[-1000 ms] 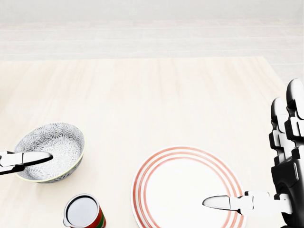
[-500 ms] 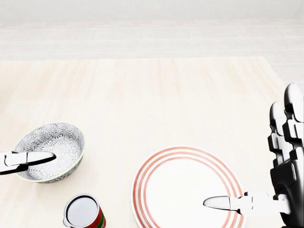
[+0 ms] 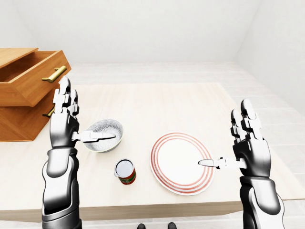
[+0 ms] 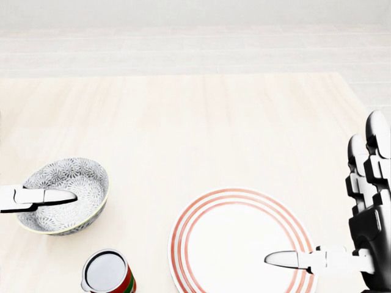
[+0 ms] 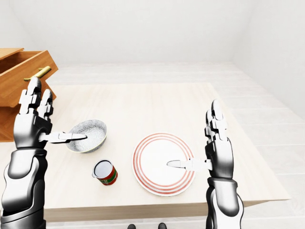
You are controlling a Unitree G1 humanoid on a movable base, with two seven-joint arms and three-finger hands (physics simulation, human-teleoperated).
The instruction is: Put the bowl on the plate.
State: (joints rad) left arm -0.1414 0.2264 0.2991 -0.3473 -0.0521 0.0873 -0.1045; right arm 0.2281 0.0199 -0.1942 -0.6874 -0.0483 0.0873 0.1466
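Left-eye view: grey patterned ceramic bowl (image 3: 105, 134) on pale wooden table (image 3: 157, 105), left of red-ringed white plate (image 3: 182, 163), apart; left hand (image 3: 64, 125) upright, fingers spread, thumb over bowl.
Head view: thumb-to-bowl contact unclear; right hand (image 4: 368, 226) spread too, thumb over plate.
Right-eye view: red-labelled tin can (image 5: 105, 171) below and between them.

Pale wooden table (image 3: 167, 102) with bowl (image 3: 112, 129), can (image 3: 126, 171), striped plate (image 3: 177, 164).
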